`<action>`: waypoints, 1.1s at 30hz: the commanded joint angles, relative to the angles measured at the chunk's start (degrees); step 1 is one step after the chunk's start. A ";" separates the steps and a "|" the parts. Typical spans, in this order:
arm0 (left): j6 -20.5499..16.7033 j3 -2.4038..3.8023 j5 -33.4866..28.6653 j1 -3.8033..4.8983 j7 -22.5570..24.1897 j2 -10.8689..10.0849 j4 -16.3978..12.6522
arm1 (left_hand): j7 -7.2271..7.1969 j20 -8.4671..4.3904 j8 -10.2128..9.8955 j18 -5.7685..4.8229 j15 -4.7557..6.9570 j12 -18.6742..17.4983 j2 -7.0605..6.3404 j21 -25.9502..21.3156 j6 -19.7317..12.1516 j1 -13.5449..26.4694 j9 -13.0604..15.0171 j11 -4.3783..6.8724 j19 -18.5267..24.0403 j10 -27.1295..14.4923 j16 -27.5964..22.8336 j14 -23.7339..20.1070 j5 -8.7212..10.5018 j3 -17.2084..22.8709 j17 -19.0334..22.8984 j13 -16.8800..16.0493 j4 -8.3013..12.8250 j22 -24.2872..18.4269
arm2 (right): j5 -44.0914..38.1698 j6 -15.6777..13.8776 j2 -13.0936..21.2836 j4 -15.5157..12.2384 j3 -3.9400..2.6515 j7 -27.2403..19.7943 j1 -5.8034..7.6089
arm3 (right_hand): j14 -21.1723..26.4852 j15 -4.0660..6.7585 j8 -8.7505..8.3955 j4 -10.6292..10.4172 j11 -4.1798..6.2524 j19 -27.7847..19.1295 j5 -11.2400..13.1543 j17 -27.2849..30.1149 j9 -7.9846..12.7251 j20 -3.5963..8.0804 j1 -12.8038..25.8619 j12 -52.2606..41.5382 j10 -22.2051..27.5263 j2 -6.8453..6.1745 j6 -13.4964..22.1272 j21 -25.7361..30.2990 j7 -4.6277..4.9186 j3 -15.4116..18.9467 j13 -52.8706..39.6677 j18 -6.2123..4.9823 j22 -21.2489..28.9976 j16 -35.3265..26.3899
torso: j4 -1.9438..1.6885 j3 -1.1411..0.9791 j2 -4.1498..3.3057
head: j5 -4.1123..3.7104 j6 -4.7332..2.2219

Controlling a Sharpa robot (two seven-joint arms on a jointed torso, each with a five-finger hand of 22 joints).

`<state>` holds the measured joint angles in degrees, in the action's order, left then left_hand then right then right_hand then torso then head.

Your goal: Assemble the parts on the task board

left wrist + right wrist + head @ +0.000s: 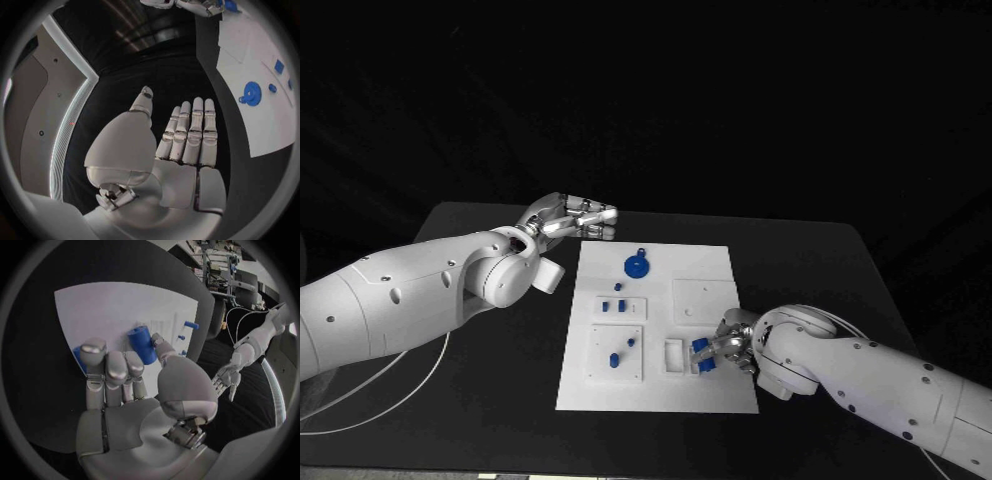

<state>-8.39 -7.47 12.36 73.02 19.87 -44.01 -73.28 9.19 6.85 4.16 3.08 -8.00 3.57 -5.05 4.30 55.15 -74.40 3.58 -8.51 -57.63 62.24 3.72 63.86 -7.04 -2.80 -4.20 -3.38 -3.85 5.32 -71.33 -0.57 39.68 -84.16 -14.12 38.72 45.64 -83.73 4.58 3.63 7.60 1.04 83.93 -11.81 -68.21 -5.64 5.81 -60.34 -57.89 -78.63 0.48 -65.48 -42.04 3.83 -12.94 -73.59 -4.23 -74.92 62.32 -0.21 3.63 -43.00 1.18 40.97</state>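
Spanning the middle of the table, the task board [711,262] carries its parts, and the right hand [721,350] at its near right pinches a blue cylinder [142,344] between thumb and fingers, so it looks the nearer hand for the next placement. The cylinder's long axis points away from the palm over the board, though its target socket is hidden beneath the fingers. Hovering off the board's far left corner, the left hand [187,137] is flat, fingers straight, holding nothing.
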 commanded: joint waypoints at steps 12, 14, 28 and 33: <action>-0.54 -0.13 0.35 0.01 -0.39 1.03 1.86 | 0.07 0.18 0.26 0.00 0.10 -0.09 -0.86 0.59 0.04 0.67 0.02 0.04 -0.43 -0.33 -0.19 -0.01 -0.40 -0.41 0.05 -0.07 -1.42 -0.32 | 2.96 -5.00 1.91 -3.93 0.65 0.20 -0.99 | -0.35 0.55 0.02 -0.70 1.33 3.17 1.41 -0.42 0.02 0.53 0.62 0.48 -0.27 1.64 -4.47 -0.56 -1.57 -0.01 0.54 0.02 -2.11 0.14 | 0.23 0.17 1.08 | 0.46 -0.25; -0.96 -0.28 0.41 0.00 -0.52 1.33 2.30 | 0.04 0.14 0.28 0.05 0.12 -0.10 -1.05 0.65 0.13 0.74 0.03 0.08 -0.52 -0.27 -0.18 0.05 -0.35 -0.39 0.05 -0.06 -1.76 -0.32 | 3.53 -4.76 1.82 -3.96 0.64 0.33 -0.99 | -0.35 0.56 0.01 -0.86 1.33 3.16 1.54 -0.44 0.03 0.55 0.78 0.49 -0.27 1.70 -4.47 -0.55 -1.55 0.11 0.55 0.03 -2.11 0.16 | 0.24 0.19 1.28 | 0.55 -0.29; -2.46 -1.33 0.04 -1.22 -0.89 3.95 5.66 | -0.07 0.03 0.31 0.17 0.22 -0.10 -1.16 0.94 0.41 0.90 0.03 0.18 -0.93 0.06 -0.17 0.31 -0.31 -0.47 0.09 -0.06 -2.76 -0.32 | 2.89 -4.37 -1.87 -1.32 0.63 -0.18 -1.14 | -0.30 0.62 0.02 -1.79 1.41 3.14 1.41 -0.39 0.07 0.63 0.95 0.83 -0.21 2.07 -4.69 -0.29 -1.62 0.93 0.74 0.10 -2.06 -0.11 | 0.02 0.66 3.34 | 1.93 1.24; -2.46 -1.42 -0.18 -1.50 -0.93 4.19 6.16 | -0.07 0.03 0.31 0.17 0.22 -0.10 -1.16 0.94 0.41 0.90 0.03 0.18 -0.93 0.06 -0.17 0.31 -0.31 -0.47 0.09 -0.06 -2.76 -0.32 | 2.91 -3.15 -3.19 -0.22 0.63 -0.08 -1.16 | -0.30 0.62 0.00 -2.32 1.40 3.11 1.47 -0.41 0.10 0.63 1.30 0.96 -0.16 2.11 -4.65 -0.18 -1.60 1.23 0.81 0.11 -2.03 -0.14 | 0.11 0.95 3.82 | 2.07 1.63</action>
<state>-10.43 -8.92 12.44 71.55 18.75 -40.00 -67.15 9.20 6.85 4.16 3.08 -8.00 3.57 -5.96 4.87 55.15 -73.49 3.58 -8.51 -58.05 62.24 3.72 63.86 -7.04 -3.27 -4.20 -3.38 -6.39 5.06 -67.97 -4.79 36.74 -84.63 -13.48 38.87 44.54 -83.96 4.79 3.42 5.66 2.09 84.14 -10.37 -68.60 -5.53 6.02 -58.90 -57.15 -79.00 1.92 -67.21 -42.27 4.09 -11.64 -72.83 -4.20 -74.91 62.33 -0.14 4.34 -39.56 3.13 42.38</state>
